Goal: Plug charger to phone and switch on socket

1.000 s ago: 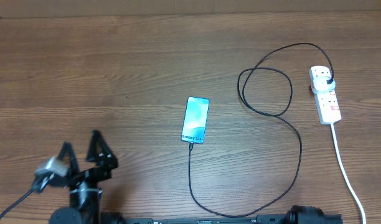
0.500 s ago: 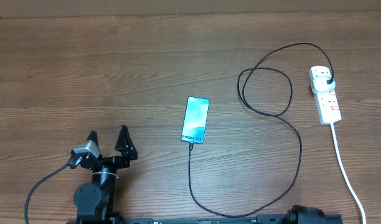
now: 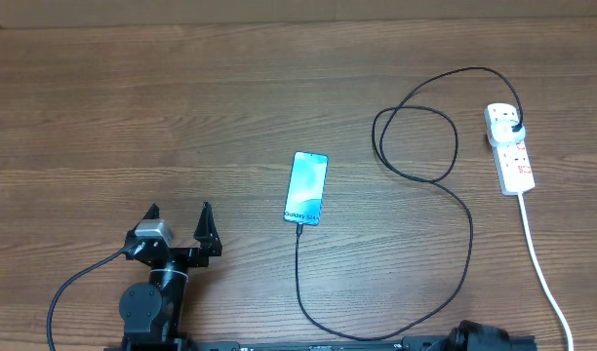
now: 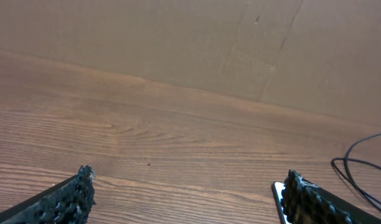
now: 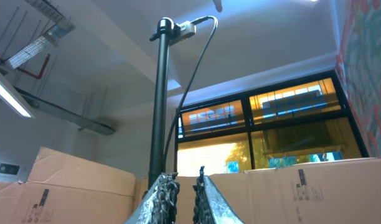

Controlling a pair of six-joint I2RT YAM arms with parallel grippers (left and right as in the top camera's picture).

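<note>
The phone (image 3: 306,187) lies flat mid-table with its light-blue screen lit; one corner shows in the left wrist view (image 4: 278,198). The charger (image 3: 464,244) is a thin black cable. Its tip meets the phone's near end (image 3: 299,226), and its black plug (image 3: 514,128) sits in the socket (image 3: 513,161), a white strip at the right. My left gripper (image 3: 179,219) hovers wide open left of the phone, with bare table between its fingertips (image 4: 84,185). My right gripper (image 5: 185,177) points up at the ceiling, its jaws a narrow slit apart and holding nothing.
The socket's white cord (image 3: 544,268) runs down to the front edge at right. The charger makes a loop (image 3: 416,141) between phone and socket. A cardboard wall (image 4: 190,43) backs the table. The right arm's base (image 3: 484,337) sits at the front edge.
My left arm has swung right and slightly away from the front edge, toward the phone, with its jaws staying wide. Phone, cable and socket have not moved.
</note>
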